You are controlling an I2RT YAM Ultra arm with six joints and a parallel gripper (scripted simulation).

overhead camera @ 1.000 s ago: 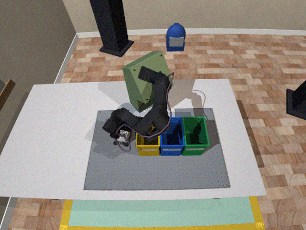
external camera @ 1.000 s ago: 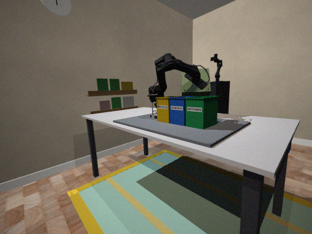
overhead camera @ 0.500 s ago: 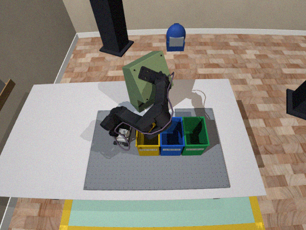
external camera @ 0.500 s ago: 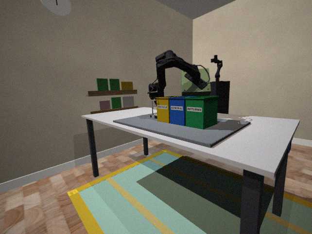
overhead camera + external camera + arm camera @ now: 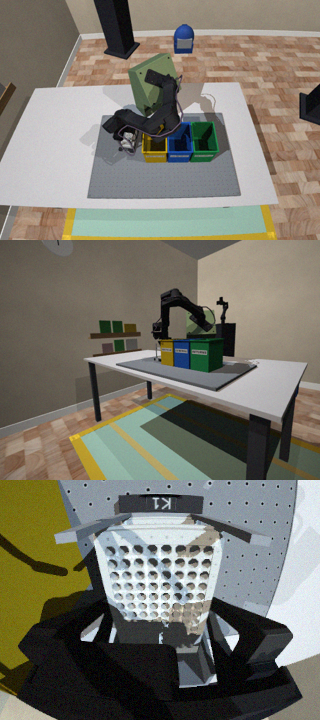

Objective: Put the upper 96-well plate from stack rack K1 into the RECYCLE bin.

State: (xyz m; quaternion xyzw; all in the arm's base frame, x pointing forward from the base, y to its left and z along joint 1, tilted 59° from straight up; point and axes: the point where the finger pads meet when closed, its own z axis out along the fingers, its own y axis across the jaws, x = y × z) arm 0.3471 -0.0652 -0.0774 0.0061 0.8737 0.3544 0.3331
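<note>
My gripper [image 5: 159,600] is shut on the upper white 96-well plate [image 5: 161,569] [image 5: 128,135], one finger at each side. The plate is level and raised above the stack rack K1 [image 5: 161,504] [image 5: 156,359], whose grey posts spread out past its far corners in the wrist view. The lower plate is mostly hidden under the held one; a pale edge shows beyond it. The yellow RECYCLE bin [image 5: 156,159] [image 5: 167,358] [image 5: 30,510] stands upright just right of the rack. The blue GENERAL bin [image 5: 178,159] [image 5: 181,359] and green RETURNS bin [image 5: 203,158] [image 5: 198,361] also stand upright.
The three bins stand side by side in a row on the grey perforated board [image 5: 165,180] [image 5: 181,373]. My forearm and its cable hang over the yellow and blue bins. A green panel [image 5: 140,85] [image 5: 191,319] stands tilted behind the board.
</note>
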